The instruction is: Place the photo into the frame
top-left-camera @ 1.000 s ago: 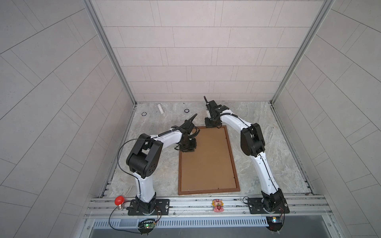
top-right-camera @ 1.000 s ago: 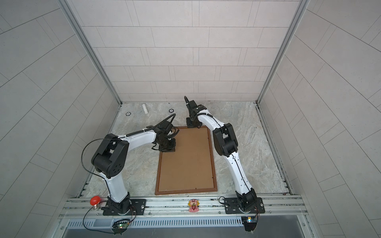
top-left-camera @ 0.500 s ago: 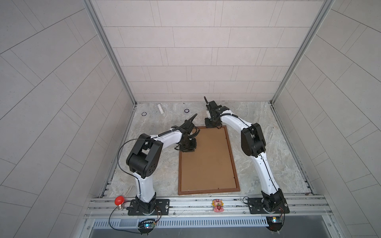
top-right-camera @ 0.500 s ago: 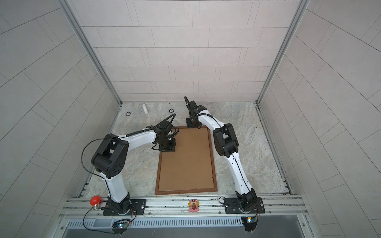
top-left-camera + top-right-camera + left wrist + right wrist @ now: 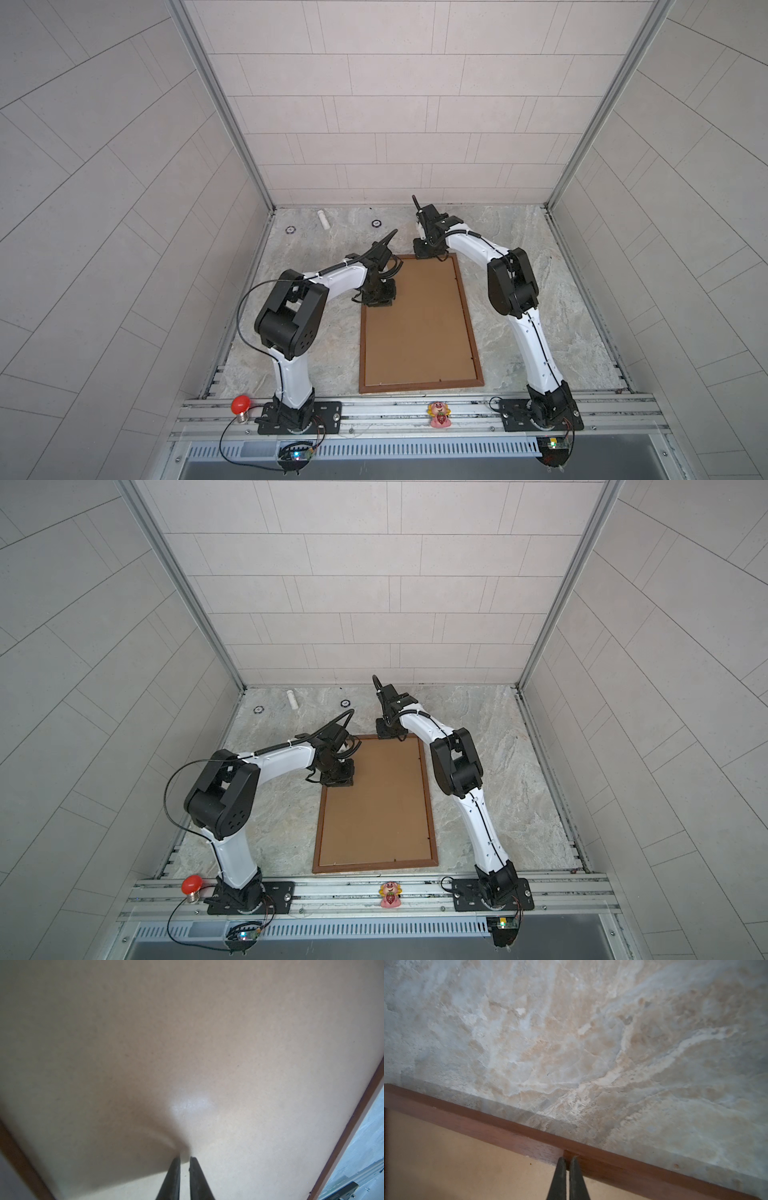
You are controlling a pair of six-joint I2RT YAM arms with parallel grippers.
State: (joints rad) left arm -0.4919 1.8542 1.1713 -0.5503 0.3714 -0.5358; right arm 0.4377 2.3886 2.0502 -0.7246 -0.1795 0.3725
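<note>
Both top views: brown backing board (image 5: 415, 328) is seen seated inside frame (image 5: 419, 385), laid flat on table (image 5: 582, 324); photo not seen, judged beneath board. Insertion judged done; securing left. Frame rails thin, dark-brown. Board is pressed by nearly closed, empty left gripper (image 5: 185, 1158); closed right gripper (image 5: 567, 1158) is set at far rail.

The frame (image 5: 419, 385) is of reddish dark-brown wood, and the board (image 5: 419, 328) inside it is plain light brown. The worktop (image 5: 540, 232) has a marble pattern, grey and beige with white veins. The left arm (image 5: 340, 276) and the right arm (image 5: 534, 345) are white with black joints. The walls (image 5: 415, 124) are pale grey tiles.
</note>
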